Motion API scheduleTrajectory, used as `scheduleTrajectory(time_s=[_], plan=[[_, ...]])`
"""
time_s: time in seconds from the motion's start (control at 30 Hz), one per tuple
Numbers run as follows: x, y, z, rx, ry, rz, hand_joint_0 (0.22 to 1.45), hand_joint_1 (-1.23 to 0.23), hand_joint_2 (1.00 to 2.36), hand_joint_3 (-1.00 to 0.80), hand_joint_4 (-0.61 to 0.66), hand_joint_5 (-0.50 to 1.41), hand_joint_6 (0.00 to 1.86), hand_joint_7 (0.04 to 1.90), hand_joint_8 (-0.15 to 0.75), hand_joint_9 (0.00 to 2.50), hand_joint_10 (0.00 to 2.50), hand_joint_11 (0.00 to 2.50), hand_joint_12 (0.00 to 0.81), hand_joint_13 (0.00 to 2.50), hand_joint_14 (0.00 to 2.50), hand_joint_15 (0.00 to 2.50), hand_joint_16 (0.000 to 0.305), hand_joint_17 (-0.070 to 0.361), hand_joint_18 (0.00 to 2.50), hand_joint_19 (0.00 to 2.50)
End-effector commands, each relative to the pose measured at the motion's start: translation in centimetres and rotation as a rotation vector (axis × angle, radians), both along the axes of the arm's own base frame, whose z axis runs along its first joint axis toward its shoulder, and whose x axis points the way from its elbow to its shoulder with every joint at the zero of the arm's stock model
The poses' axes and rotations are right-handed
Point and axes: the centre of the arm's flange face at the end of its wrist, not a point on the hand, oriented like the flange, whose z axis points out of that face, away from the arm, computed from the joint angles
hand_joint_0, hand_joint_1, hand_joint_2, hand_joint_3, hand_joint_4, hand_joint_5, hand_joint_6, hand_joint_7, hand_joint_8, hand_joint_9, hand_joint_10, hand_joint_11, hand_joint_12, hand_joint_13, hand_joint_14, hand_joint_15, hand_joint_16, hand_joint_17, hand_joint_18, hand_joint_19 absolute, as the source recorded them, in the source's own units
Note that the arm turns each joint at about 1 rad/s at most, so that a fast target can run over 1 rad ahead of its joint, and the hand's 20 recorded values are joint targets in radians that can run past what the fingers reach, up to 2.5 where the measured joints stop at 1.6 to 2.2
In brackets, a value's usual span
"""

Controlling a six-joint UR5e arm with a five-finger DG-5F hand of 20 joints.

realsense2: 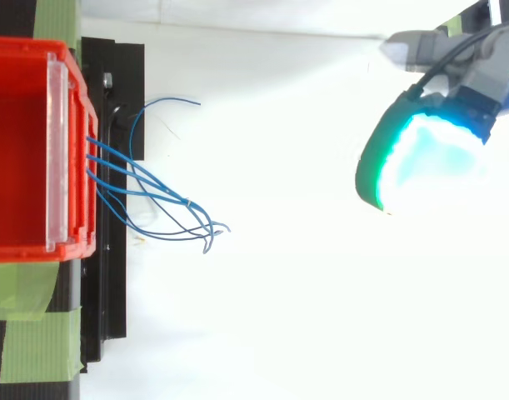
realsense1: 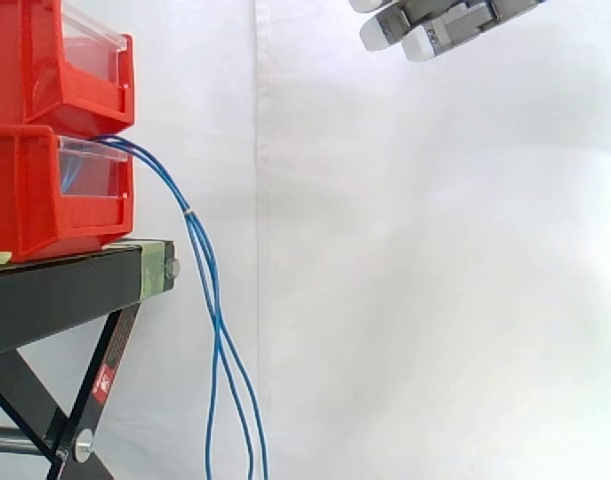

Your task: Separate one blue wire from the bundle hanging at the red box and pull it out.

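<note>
The bundle of blue wires (realsense1: pixel 200 250) comes out of the front of the lower red box (realsense1: pixel 45 190), bends over that box's lip and hangs down past the edge of the black stand (realsense1: pixel 65 290) on which the box sits. A little below the box's lip a small pale tie (realsense1: pixel 188 212) gathers the strands; under it they part into loose loops that run down out of the side view. From above, the wires (realsense2: pixel 154 187) fan out from the box's front wall, one strand arching off on its own away from the others. A second red box (realsense1: pixel 45 60) is stacked on the lower one, and green tape (realsense2: pixel 37 342) lies on the stand beside it. The robot hand (realsense1: pixel 435 30) hangs high above and well apart from the lower box, out in front of it, its fingertips lying side by side and fairly straight, holding nothing and clear of the wires; from above its pad glows cyan and green (realsense2: pixel 421 158).
</note>
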Motion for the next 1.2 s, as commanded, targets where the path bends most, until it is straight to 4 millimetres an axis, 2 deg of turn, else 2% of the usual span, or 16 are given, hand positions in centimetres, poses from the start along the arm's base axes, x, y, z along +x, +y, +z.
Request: scheduleTrajectory(time_s=[0.0,0.43,0.57,0.67,0.9,0.97,1.07,1.13,1.17], plan=[[0.0,0.0,-0.1,-0.003,0.003,0.002,0.49,-0.50,1.00,-0.46,0.26,-0.19,0.50,0.83,0.332,0.48,0.00,0.16,0.373,0.08,0.00,0.00,0.053,0.120,0.00,0.27],[-0.1,0.0,-0.1,-0.014,0.010,-0.001,0.50,-0.51,1.00,-0.46,0.26,-0.19,0.50,0.84,0.334,0.50,0.00,0.19,0.376,0.13,0.00,0.02,0.053,0.118,0.00,0.30],[-0.4,-0.1,-0.5,-0.081,0.050,0.005,0.51,-0.58,1.00,-0.48,0.25,-0.20,0.50,0.84,0.331,0.50,0.00,0.22,0.372,0.14,0.00,0.02,0.052,0.118,0.00,0.32],[-0.9,-0.2,-1.7,-0.132,0.091,0.016,0.52,-0.67,1.00,-0.50,0.23,-0.20,0.50,0.85,0.319,0.50,0.01,0.24,0.367,0.15,0.00,0.03,0.051,0.115,0.00,0.32],[-1.6,-0.3,-4.7,-0.227,0.135,-0.005,0.53,-0.74,1.00,-0.50,0.22,-0.21,0.50,0.86,0.311,0.50,0.01,0.26,0.366,0.17,0.00,0.03,0.050,0.112,0.02,0.34],[-2.3,-0.6,-7.1,-0.279,0.154,-0.049,0.52,-0.75,1.00,-0.50,0.23,-0.21,0.50,0.86,0.310,0.50,0.01,0.27,0.368,0.17,0.00,0.03,0.050,0.112,0.02,0.35],[-2.6,-0.8,-8.6,-0.299,0.141,-0.086,0.52,-0.75,1.00,-0.50,0.23,-0.21,0.50,0.86,0.311,0.50,0.01,0.27,0.370,0.18,0.00,0.03,0.050,0.113,0.03,0.35],[-2.3,-0.8,-10.5,-0.312,0.065,-0.137,0.52,-0.75,1.00,-0.50,0.23,-0.21,0.50,0.86,0.314,0.51,0.01,0.28,0.373,0.19,0.00,0.04,0.050,0.113,0.04,0.36],[-2.3,-0.8,-10.8,-0.313,0.047,-0.145,0.52,-0.75,1.00,-0.50,0.23,-0.21,0.50,0.86,0.315,0.51,0.01,0.28,0.373,0.19,0.00,0.04,0.050,0.113,0.04,0.36]])
